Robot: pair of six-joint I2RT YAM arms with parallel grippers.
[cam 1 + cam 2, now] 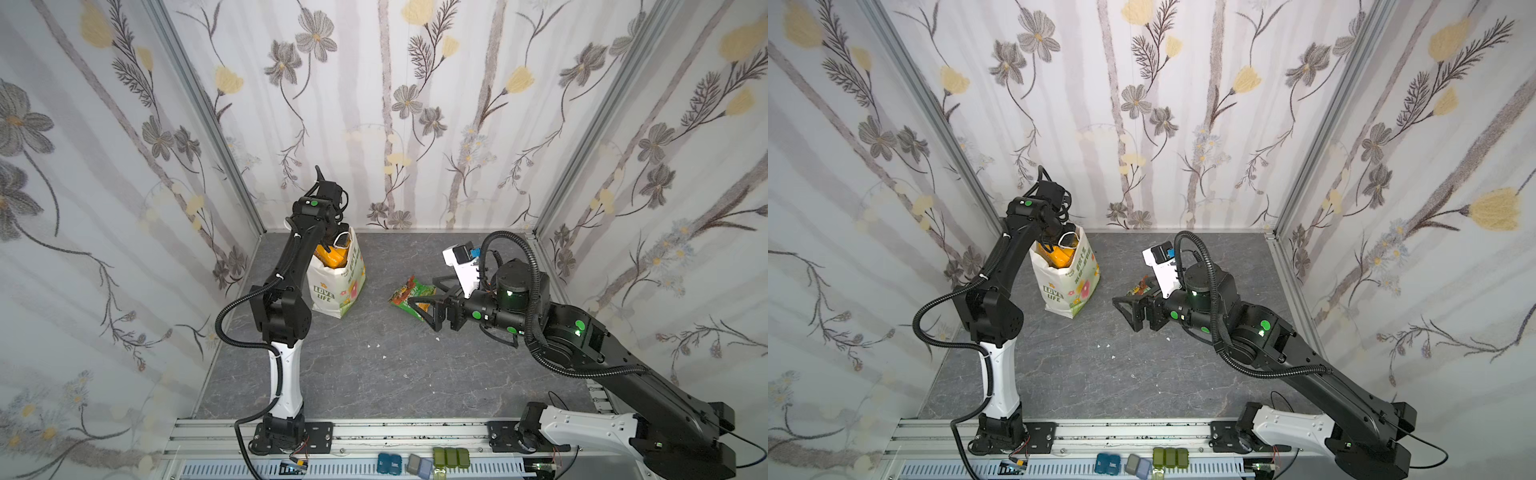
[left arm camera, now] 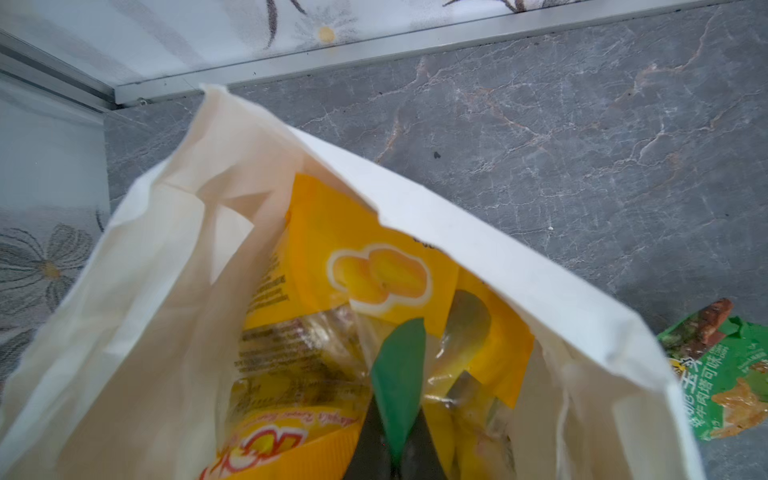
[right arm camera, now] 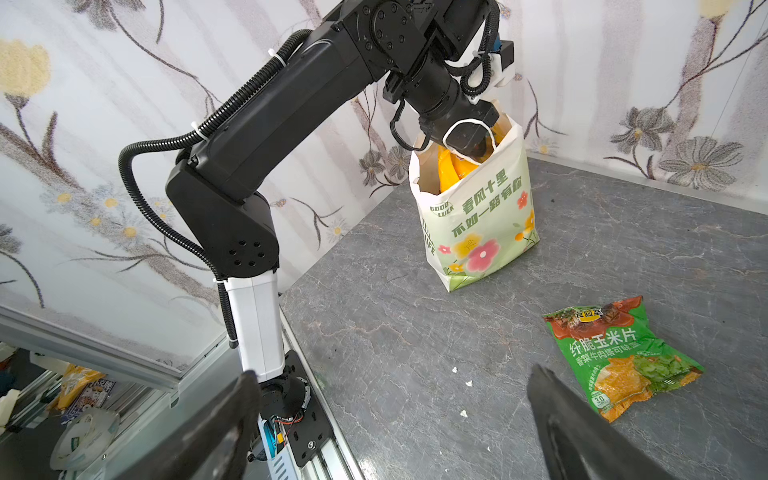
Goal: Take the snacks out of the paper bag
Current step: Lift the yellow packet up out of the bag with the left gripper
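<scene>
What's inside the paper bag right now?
Yellow-orange snack packets sit in the paper bag, the left gripper shut among them. Anything lower down is covered; count unclear.

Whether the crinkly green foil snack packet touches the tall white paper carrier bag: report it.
Apart: the right wrist view shows bare tabletop between packet and bag.

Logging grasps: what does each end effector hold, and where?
Right end effector open, empty. Left end effector shut inside paper bag among yellow packets; grip cannot be told.

Your paper bag (image 1: pixel 338 291) stands far left, packets (image 2: pixel 353 232) inside; a loose packet (image 1: pixel 405 293) lies on the table (image 1: pixel 374 374) to its right.
</scene>
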